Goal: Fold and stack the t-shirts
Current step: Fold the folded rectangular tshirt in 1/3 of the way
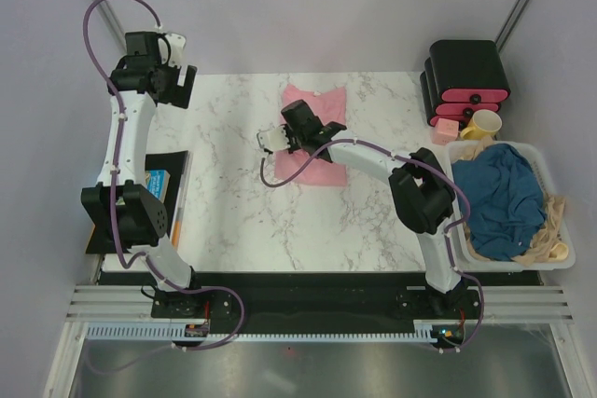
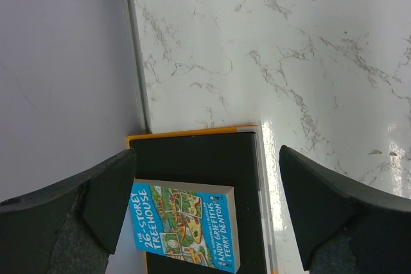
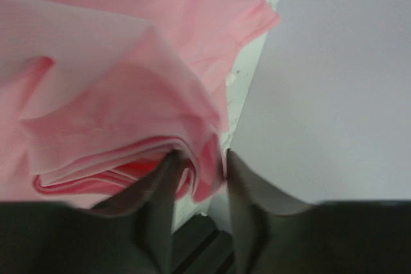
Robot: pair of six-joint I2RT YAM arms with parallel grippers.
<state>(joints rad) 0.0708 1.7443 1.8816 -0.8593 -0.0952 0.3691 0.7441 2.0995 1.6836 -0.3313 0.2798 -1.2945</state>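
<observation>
Pink t-shirt (image 1: pixel 322 104): it lies on the marble tabletop (image 1: pixel 233 221), in the far middle part, folded to a narrow shape with several layers. Its far end shows a sleeve and the collar side.
Right hand (image 3: pixel 200 158): it is raised a little over the middle of the pink t-shirt. The two fingers stand a little apart, and a fold of the pink cloth sits between their tips. If they press the cloth or only stand around it, I cannot tell.
Cloth near the right hand: the layers rise in a loose bunch just in front of the fingers, with a darker pink edge at the bottom.
Left hand (image 1: pixel 177 89): it is raised at the far left corner, well apart from both shirts. Its fingers are spread wide and nothing is between them.
Under the left hand: a book (image 2: pixel 186 222) with a blue cover lies on a black board (image 2: pixel 192 158) at the left edge of the tabletop.
Blue t-shirt (image 1: pixel 504 198): it is crumpled in a white basket (image 1: pixel 518 267) to the right of the tabletop, not folded.
Behind the basket: black boxes with pink fronts (image 1: pixel 466 76) and a yellow cup (image 1: pixel 482 125).
</observation>
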